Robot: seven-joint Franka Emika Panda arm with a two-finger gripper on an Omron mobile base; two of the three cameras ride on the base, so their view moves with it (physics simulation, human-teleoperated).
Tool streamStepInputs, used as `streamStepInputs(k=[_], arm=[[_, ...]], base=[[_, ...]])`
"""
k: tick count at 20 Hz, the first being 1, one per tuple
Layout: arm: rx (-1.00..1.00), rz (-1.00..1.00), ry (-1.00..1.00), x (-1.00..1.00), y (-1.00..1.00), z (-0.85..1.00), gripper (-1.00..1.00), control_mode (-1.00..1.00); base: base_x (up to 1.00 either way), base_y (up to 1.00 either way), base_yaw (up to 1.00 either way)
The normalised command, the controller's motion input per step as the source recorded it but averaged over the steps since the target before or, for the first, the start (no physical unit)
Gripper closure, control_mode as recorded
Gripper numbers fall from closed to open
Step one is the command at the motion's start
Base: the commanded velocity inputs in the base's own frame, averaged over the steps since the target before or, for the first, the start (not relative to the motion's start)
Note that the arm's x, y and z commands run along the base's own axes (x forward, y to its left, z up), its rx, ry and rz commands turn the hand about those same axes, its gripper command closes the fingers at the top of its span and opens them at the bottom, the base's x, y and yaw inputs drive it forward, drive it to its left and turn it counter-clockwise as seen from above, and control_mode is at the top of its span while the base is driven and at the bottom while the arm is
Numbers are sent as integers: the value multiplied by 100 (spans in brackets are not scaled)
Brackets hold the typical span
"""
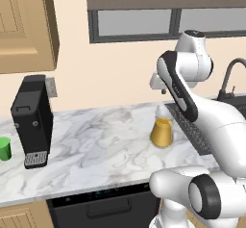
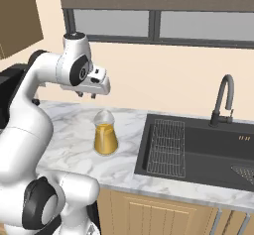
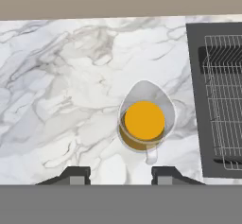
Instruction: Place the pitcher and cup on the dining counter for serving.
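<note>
Beneath our gripper (image 3: 121, 175), whose fingers stand spread and hold nothing, we see the pitcher (image 3: 144, 121) upright on the marble wall counter (image 1: 96, 145) just beside the sink (image 2: 198, 149), the green cup (image 1: 4, 148) beyond the coffee machine (image 1: 32, 121).

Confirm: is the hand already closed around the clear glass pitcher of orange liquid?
No. The hand hangs above the clear glass pitcher, which stands untouched on the marble counter.
</note>
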Motion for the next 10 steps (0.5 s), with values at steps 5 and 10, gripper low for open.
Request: streamStepInputs(k=[5,10], arm=[[3,0,0,-19,-20,-12,-100,-100],[0,0,10,-6,-23,-78,-100,-100]], base=[[0,0,0],[0,0,0]])
